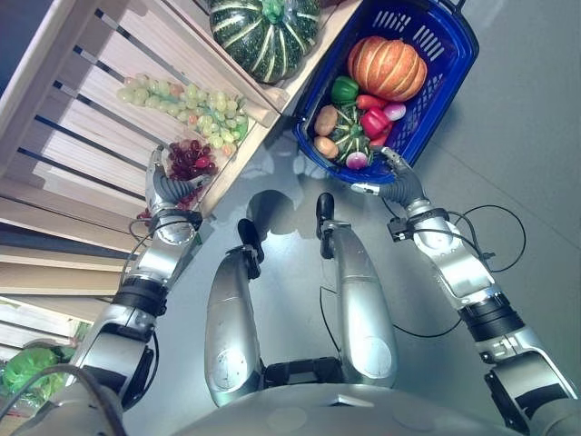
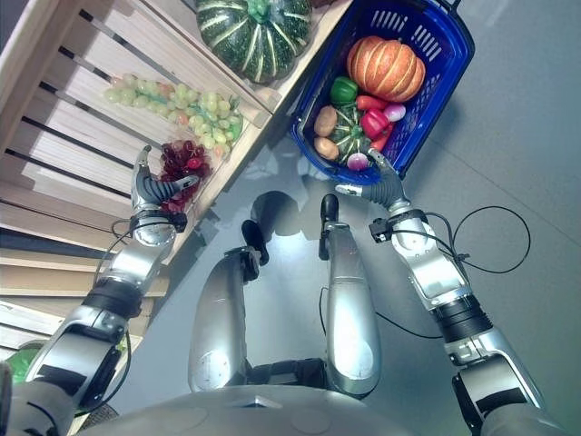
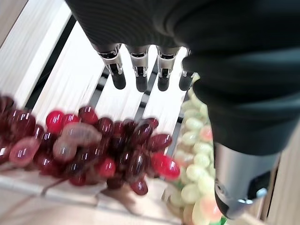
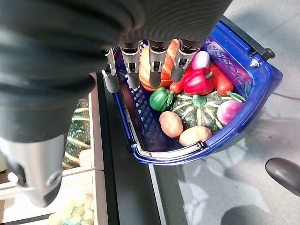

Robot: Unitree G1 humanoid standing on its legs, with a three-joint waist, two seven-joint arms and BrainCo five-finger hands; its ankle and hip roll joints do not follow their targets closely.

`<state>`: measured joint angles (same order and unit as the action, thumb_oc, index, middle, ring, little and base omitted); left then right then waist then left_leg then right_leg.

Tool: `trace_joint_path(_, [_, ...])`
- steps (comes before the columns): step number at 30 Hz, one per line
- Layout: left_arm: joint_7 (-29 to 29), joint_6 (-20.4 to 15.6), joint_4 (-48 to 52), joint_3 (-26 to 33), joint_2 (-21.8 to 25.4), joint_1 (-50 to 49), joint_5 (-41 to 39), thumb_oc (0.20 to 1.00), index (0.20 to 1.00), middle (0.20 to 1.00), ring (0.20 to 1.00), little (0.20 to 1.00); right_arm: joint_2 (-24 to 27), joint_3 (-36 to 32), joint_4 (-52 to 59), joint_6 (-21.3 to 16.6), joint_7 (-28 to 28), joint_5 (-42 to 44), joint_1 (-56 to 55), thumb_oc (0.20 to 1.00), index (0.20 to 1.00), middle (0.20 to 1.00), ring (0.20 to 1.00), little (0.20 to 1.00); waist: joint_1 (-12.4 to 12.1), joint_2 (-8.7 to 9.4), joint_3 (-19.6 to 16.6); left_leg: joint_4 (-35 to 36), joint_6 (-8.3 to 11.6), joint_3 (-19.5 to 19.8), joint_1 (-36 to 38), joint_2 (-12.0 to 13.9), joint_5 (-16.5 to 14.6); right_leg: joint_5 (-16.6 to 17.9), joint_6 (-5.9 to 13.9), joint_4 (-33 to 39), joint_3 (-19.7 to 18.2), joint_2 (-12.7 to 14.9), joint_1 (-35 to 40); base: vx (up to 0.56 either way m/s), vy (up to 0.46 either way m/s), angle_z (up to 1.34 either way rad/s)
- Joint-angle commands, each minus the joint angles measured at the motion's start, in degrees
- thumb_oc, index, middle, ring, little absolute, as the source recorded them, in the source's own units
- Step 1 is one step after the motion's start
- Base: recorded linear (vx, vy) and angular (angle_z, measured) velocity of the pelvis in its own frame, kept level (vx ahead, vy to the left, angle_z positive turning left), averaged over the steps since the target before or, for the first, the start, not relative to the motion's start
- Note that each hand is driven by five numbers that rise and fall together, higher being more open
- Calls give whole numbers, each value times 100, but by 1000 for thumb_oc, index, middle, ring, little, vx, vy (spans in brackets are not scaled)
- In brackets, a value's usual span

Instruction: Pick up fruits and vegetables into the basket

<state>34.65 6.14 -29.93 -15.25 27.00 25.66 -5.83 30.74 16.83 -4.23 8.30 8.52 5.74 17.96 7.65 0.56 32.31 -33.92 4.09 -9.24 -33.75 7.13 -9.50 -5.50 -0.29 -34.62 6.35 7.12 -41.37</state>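
Note:
A bunch of red grapes (image 1: pixel 192 156) lies in a wooden shelf compartment (image 1: pixel 100 154), beside a bunch of green grapes (image 1: pixel 186 102). My left hand (image 1: pixel 166 189) is at the near side of the red grapes (image 3: pixel 108 145), open. Its fingers (image 3: pixel 116 65) reach at a slant past the bunch, with the thumb off to the side. The blue basket (image 1: pixel 440 36) stands on the floor holding an orange pumpkin (image 1: pixel 388 66), peppers, potatoes and a small green squash. My right hand (image 1: pixel 395 177) hovers at the basket's near rim (image 4: pixel 168 157), open, with nothing in it.
A large striped green squash (image 1: pixel 265 32) sits in the compartment past the green grapes, close to the basket. The slatted wooden shelf runs along my left. Grey floor (image 1: pixel 526 154) lies to the right of the basket.

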Motion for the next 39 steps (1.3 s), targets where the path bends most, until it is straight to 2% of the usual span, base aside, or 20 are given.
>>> trace_joint_path(1, [334,-14,-342,-71,-42,38,-269,1000,1000,1000,1000,1000,125,71,193,-287,154,266,-20,1000,1000,1000,1000,1000,91,-2,-252,-69,-310,-416,-314,-15,-117,-587,271,-327,60,-241,-31,4,-31,-3])
trace_joint_path(7, [659,83,-699,-54,-129,341,-444,1000,1000,1000,1000,1000,170,87,103,-284,214,375,62,1000,1000,1000,1000,1000,155,36,-252,-186,-289,-423,-587,54,-126,-608,240,-447,62,-291,-316,5,-34,-7])
trace_joint_path(13, [1230,297,-1112,56,-56,796,-527,1000,1000,1000,1000,1000,183,121,-12,-196,302,526,199,1000,1000,1000,1000,1000,211,91,-252,-345,-259,-365,-927,131,-144,-616,197,-584,58,-314,-669,16,-43,0])
trace_joint_path(22, [1477,540,-1529,161,183,1215,-572,1000,1000,1000,1000,1000,220,127,-167,-236,368,786,273,1000,1000,1000,1000,1000,257,160,-252,-554,-255,-275,-1301,181,-221,-623,144,-730,57,-342,-1024,10,-34,1])
trace_joint_path(29, [1396,916,-1888,65,245,1492,-470,1000,1000,1000,1000,1000,214,164,-311,-321,366,952,403,1000,1000,1000,1000,1000,303,224,-252,-643,-238,-203,-1528,185,-268,-599,122,-753,48,-363,-1218,1,-31,2])
trace_joint_path(34, [1255,1502,-2218,-207,262,1652,-88,1000,1000,1000,1000,1000,204,226,-444,-437,391,1054,525,1000,1000,1000,1000,1000,346,261,-252,-611,-218,-212,-1576,193,-281,-551,126,-688,40,-371,-1283,0,0,0])
trace_joint_path(39, [1201,1836,-2474,-396,311,1788,135,1000,1000,1000,1000,1000,191,289,-547,-575,391,1126,583,1000,1000,1000,1000,1000,373,308,-252,-553,-195,-237,-1582,214,-267,-497,137,-600,37,-378,-1298,0,0,0])
